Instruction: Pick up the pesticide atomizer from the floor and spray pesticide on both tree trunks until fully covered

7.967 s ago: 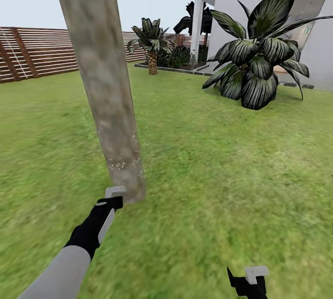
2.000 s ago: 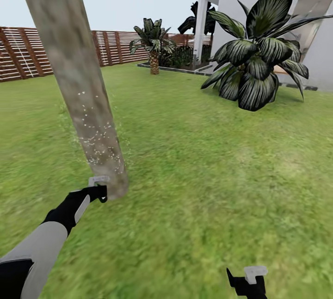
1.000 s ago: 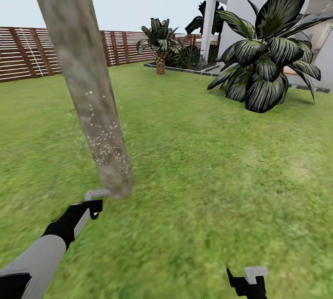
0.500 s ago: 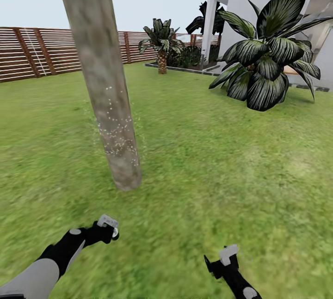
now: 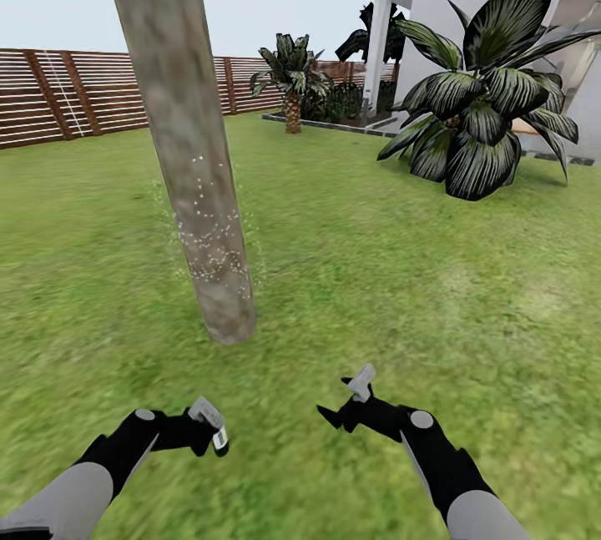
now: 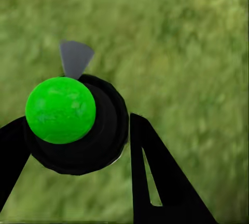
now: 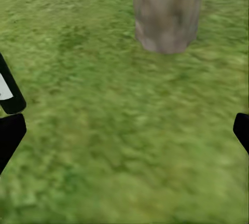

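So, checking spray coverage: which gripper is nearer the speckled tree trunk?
Left. The left gripper is held above the grass just below the tree trunk base; the right gripper lies farther off to its right.

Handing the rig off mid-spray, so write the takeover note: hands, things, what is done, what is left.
Left hand: shut on the pesticide atomizer, which has a dark body and a green top.
Right hand: open, empty, low over the grass.
The tree trunk stands just ahead; pesticide specks dot its lower part only.
Done: atomizer picked up, spraying begun.
Left: cover the rest of this trunk, then the second tree.
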